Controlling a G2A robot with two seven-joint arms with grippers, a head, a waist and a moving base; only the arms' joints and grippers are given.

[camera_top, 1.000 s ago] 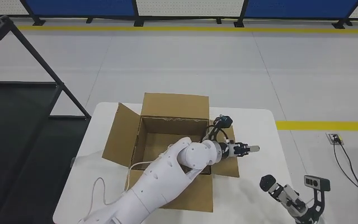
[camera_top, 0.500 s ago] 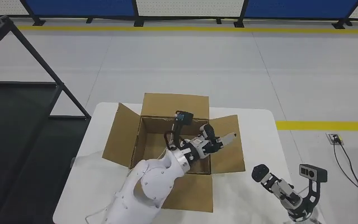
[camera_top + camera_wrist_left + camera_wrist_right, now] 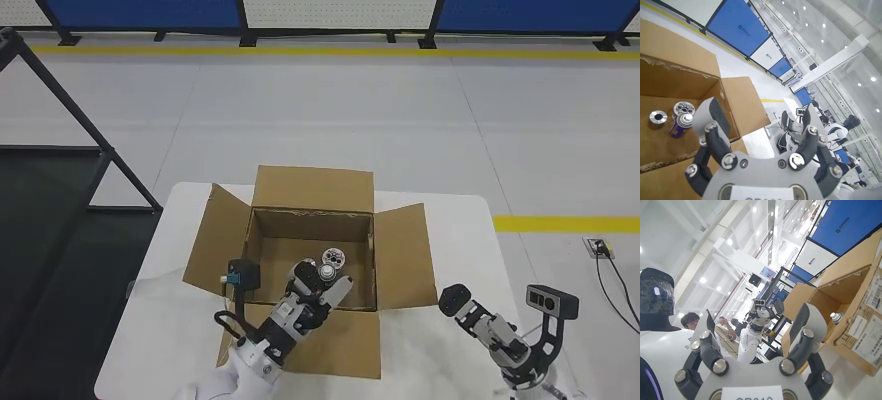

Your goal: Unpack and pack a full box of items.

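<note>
Table [image 3: 455,225]: white, holding an open cardboard box [image 3: 312,190].
Inside: spray can [image 3: 680,126] upright beside metal cylinders [image 3: 658,119].
Left gripper [image 3: 761,111]: fingers spread, empty, above the box's near wall.
Right gripper [image 3: 757,317]: fingers spread, empty, near the box.
Advice: descend straight, straddling one item.

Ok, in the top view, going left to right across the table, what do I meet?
The box's left flap → left gripper, open at the box's near edge → the box's right flap → right gripper, open.
</note>
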